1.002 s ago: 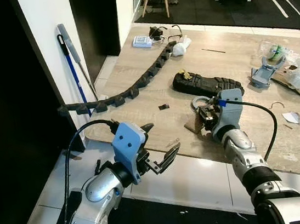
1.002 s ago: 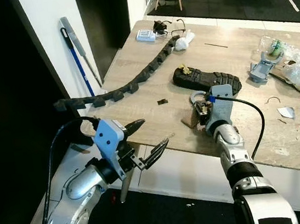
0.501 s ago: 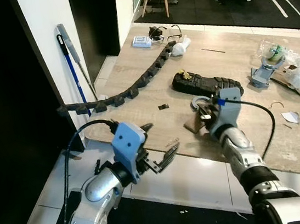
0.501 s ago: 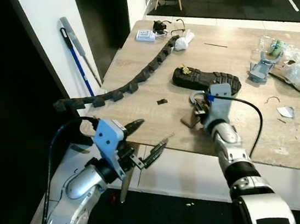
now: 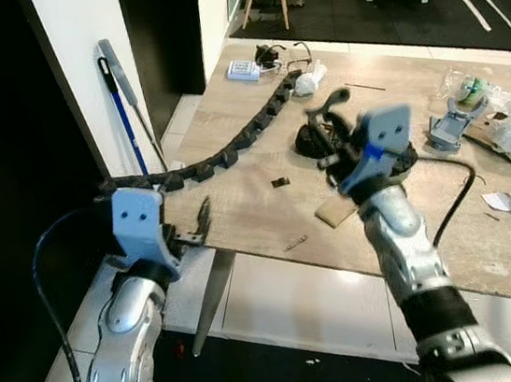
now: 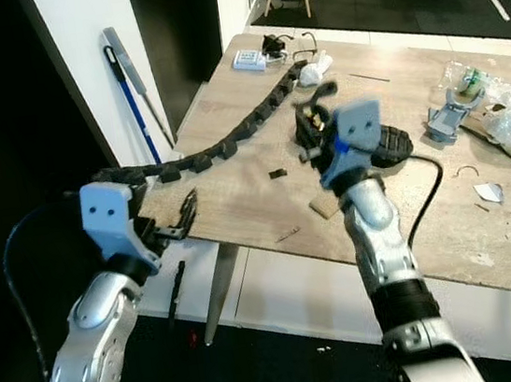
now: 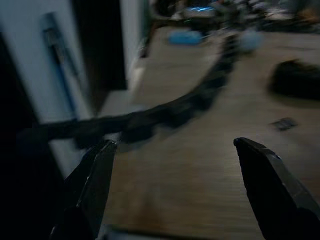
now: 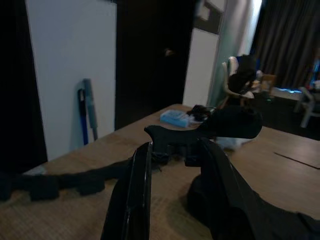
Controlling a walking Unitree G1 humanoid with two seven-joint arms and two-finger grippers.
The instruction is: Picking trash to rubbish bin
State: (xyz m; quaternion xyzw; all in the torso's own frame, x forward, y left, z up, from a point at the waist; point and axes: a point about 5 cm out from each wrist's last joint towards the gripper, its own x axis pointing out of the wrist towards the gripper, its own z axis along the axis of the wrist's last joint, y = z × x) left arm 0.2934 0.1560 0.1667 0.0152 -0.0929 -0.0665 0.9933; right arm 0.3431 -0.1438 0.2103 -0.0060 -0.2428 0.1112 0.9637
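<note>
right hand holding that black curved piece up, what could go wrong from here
The right hand grips the black curved piece by one end, high above the wooden platform; it could slip and fall. The view is blurred, so the arm seems to be swinging, and the black shoe sole lies just beneath.
</note>
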